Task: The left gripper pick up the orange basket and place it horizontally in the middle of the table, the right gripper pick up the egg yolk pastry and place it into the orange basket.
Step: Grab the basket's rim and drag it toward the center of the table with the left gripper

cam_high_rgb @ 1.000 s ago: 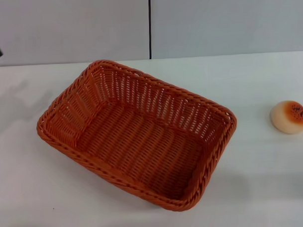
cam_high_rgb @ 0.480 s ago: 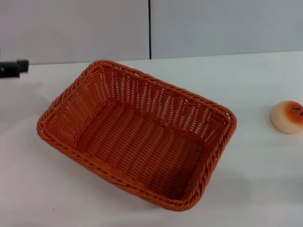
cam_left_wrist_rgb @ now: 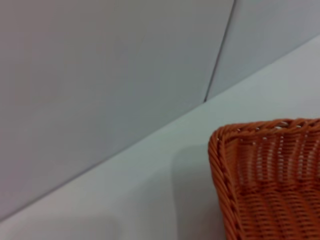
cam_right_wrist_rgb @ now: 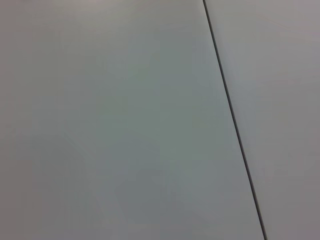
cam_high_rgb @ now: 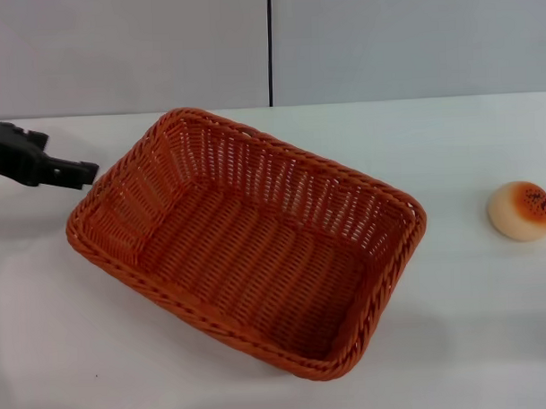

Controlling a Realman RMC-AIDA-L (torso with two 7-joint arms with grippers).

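The orange basket lies askew on the white table, its long side running from back left to front right. In the head view my left gripper comes in from the left edge, its black tip just short of the basket's left rim and not touching it. The left wrist view holds one basket corner and none of the gripper's own fingers. The egg yolk pastry sits alone on the table at the right, well apart from the basket. My right gripper is out of view.
A grey wall with a dark vertical seam stands behind the table's far edge. The right wrist view holds only that wall and seam.
My left gripper has come in from the left edge and moved right and a little down, toward the basket's left rim. Basket and pastry have not moved.
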